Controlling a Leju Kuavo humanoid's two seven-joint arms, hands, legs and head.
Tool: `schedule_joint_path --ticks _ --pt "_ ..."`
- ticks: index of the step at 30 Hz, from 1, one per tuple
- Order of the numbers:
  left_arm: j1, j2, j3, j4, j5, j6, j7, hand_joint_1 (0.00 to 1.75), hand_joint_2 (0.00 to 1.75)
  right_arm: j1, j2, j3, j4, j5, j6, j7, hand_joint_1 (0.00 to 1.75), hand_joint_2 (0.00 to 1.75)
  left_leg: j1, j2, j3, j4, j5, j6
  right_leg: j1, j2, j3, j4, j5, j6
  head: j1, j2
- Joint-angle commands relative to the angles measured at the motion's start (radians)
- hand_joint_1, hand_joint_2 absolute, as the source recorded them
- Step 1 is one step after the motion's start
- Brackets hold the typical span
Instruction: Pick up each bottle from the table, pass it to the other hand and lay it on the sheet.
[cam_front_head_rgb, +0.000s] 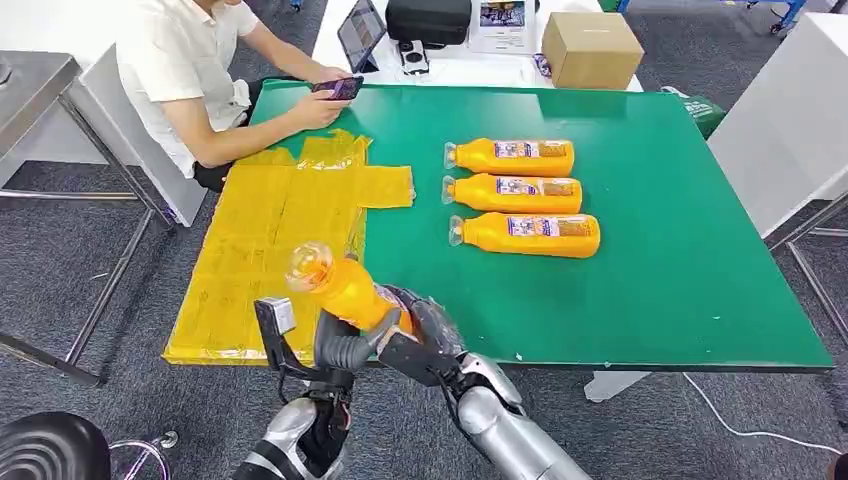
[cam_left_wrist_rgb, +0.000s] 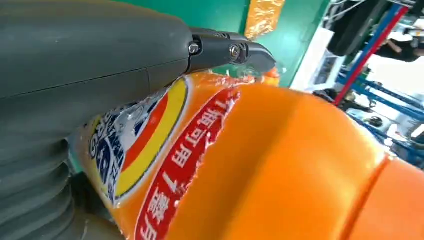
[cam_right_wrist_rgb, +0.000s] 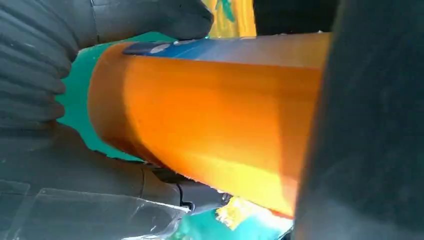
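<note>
Bottle (cam_front_head_rgb: 345, 287) tilted above worktop (cam_front_head_rgb: 660, 280) edge | left hand (cam_front_head_rgb: 340, 345) and right hand (cam_front_head_rgb: 425, 335) both grip it | 3 bottles (cam_front_head_rgb: 515, 195) lying beside sheet (cam_front_head_rgb: 270, 250)

Orange bottle (cam_front_head_rgb: 345, 288) tilted, three (cam_front_head_rgb: 512, 157) flat

Two silver, rounded arms (cam_front_head_rgb: 505, 425). Left robot hand (cam_front_head_rgb: 340, 345) and right robot hand (cam_front_head_rgb: 425, 335): dark grey, ribbed grey cover (cam_left_wrist_rgb: 35, 185), thick grey thumb (cam_right_wrist_rgb: 150, 17), small screws (cam_left_wrist_rgb: 234, 50) on a dark finger.
</note>
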Motion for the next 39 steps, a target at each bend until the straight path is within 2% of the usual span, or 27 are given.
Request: schedule_joint_path --ticks 1,2,3,6,7,8,9,10,12,18,24,26,27,29,33,34,37,39 --pt "0.016 0.009 0.018 -0.105 0.034 -0.153 -0.027 1.75 1.75 -0.026 0.002 0.101 0.045 -0.109 0.101 -0.070 0.23 1.75 0.000 0.001 0.005 0.000 -0.002 -0.002 0.001 0.001 0.004 0.000 -0.002 -0.003 0.000 0.000" --pt "0.020 0.010 0.021 -0.108 0.034 -0.154 -0.028 1.75 1.75 -0.023 0.000 0.103 0.042 -0.109 0.102 -0.069 0.23 1.75 0.001 0.001 0.003 0.000 -0.002 -0.001 0.001 0.001 0.003 0.000 -0.001 -0.002 0.000 0.000" --pt "0.024 0.011 0.023 -0.118 0.038 -0.168 -0.032 1.75 1.75 -0.014 -0.001 0.098 0.030 -0.117 0.101 -0.072 0.00 1.75 0.000 0.000 0.005 0.000 -0.002 -0.002 0.001 0.000 0.004 0.000 -0.002 -0.003 0.000 0.000" --pt "0.035 0.020 0.034 -0.118 0.033 -0.196 -0.034 1.75 1.75 0.020 -0.011 0.080 -0.028 -0.156 0.119 -0.090 0.00 1.75 0.000 -0.002 0.006 -0.001 -0.003 -0.002 0.000 -0.002 0.005 0.001 -0.004 -0.003 0.000 0.000" --pt "0.036 0.018 0.041 -0.113 0.032 -0.195 -0.034 1.75 1.75 0.023 -0.014 0.079 -0.038 -0.161 0.126 -0.091 0.00 0.00 0.001 -0.001 0.004 -0.001 -0.002 -0.002 0.001 -0.001 0.004 0.000 -0.002 -0.002 0.000 0.000" --pt "0.032 0.013 0.054 -0.097 0.051 -0.210 -0.026 1.75 1.75 0.031 -0.020 0.085 -0.061 -0.166 0.140 -0.095 0.00 0.00 0.001 -0.002 0.009 -0.001 -0.004 -0.003 0.001 -0.002 0.009 0.000 -0.005 -0.004 0.000 0.000" --pt "0.032 0.011 0.060 -0.091 0.056 -0.216 -0.026 1.75 1.75 0.034 -0.020 0.085 -0.070 -0.175 0.153 -0.094 0.00 0.00 0.001 -0.001 0.003 0.000 -0.001 -0.001 0.001 -0.001 0.002 0.000 -0.002 -0.002 0.000 0.000" --pt "0.029 0.008 0.069 -0.084 0.071 -0.231 -0.022 1.75 1.75 0.039 -0.023 0.087 -0.085 -0.182 0.166 -0.099 0.00 0.00 0.001 -0.002 0.004 -0.001 -0.001 -0.002 0.001 -0.002 0.004 0.000 -0.002 -0.003 0.000 0.000" --pt "0.024 0.006 0.090 -0.082 0.083 -0.252 -0.028 1.75 1.75 0.056 -0.032 0.088 -0.121 -0.149 0.125 -0.110 0.00 0.00 0.001 -0.001 0.003 0.000 -0.001 -0.002 0.001 -0.001 0.003 0.000 -0.002 -0.002 0.000 0.000" --pt "0.036 0.012 0.115 -0.119 0.085 -0.252 -0.035 1.75 1.75 0.086 -0.036 0.086 -0.164 -0.150 0.119 -0.116 0.00 0.00 0.000 -0.001 0.004 -0.001 -0.002 -0.001 0.001 -0.001 0.003 0.000 -0.002 -0.002 0.000 0.000" --pt "0.061 0.032 0.263 -0.143 0.145 -0.304 -0.012 1.75 1.75 0.194 -0.058 0.034 -0.248 -0.100 -0.001 -0.122 0.00 0.00 0.001 -0.001 0.005 -0.001 -0.002 -0.002 0.001 -0.001 0.004 -0.001 -0.003 -0.003 0.000 0.000" --pt "0.050 0.045 0.256 -0.129 -0.007 -0.170 -0.053 1.75 1.75 0.236 -0.051 -0.031 -0.270 -0.081 -0.104 -0.150 0.00 0.00 0.001 -0.001 0.006 -0.002 -0.002 -0.002 0.001 -0.001 0.006 -0.001 -0.003 -0.003 0.000 0.000" --pt "0.037 0.052 0.238 -0.114 -0.188 0.025 -0.107 1.75 1.75 0.272 -0.038 -0.095 -0.306 -0.093 -0.201 -0.174 0.00 0.00 0.001 -0.003 0.004 -0.002 -0.001 -0.002 0.001 -0.003 0.004 -0.001 -0.003 -0.003 0.000 0.000" --pt "0.002 0.062 0.222 -0.043 -0.489 0.388 -0.131 1.75 1.75 0.335 -0.003 -0.243 -0.435 -0.098 -0.465 -0.233 0.00 0.00 0.000 -0.004 0.003 -0.001 -0.001 -0.002 0.000 -0.004 0.004 0.000 -0.003 -0.003 0.000 0.000" --pt "-0.003 0.055 0.232 -0.027 -0.517 0.412 -0.148 1.75 1.75 0.338 -0.018 -0.276 -0.511 -0.113 -0.462 -0.212 0.00 0.00 0.000 -0.003 -0.001 0.000 0.000 -0.001 0.000 -0.003 0.000 0.000 -0.002 -0.002 0.001 0.000" --pt "-0.003 0.054 0.232 -0.030 -0.531 0.418 -0.150 1.75 1.75 0.358 0.045 -0.379 -0.565 -0.099 -0.517 -0.271 0.00 0.00 0.000 -0.002 0.000 -0.001 0.000 -0.001 0.000 -0.002 0.000 0.000 -0.002 -0.002 0.000 0.000" --pt "-0.013 0.070 0.214 -0.025 -0.577 0.426 -0.119 1.75 1.75 0.376 0.103 -0.525 -0.728 -0.052 -0.517 -0.271 0.00 0.00 0.000 -0.003 0.003 0.002 -0.003 -0.002 0.000 -0.003 0.003 0.003 -0.005 -0.004 0.001 0.000" --pt "-0.044 0.085 0.200 0.028 -0.680 0.465 -0.068 1.75 1.75 0.368 0.119 -0.562 -0.772 -0.055 -0.517 -0.271 0.00 0.00 -0.001 -0.004 0.000 0.000 -0.001 -0.001 -0.001 -0.004 0.000 0.001 -0.003 -0.003 0.001 0.000"
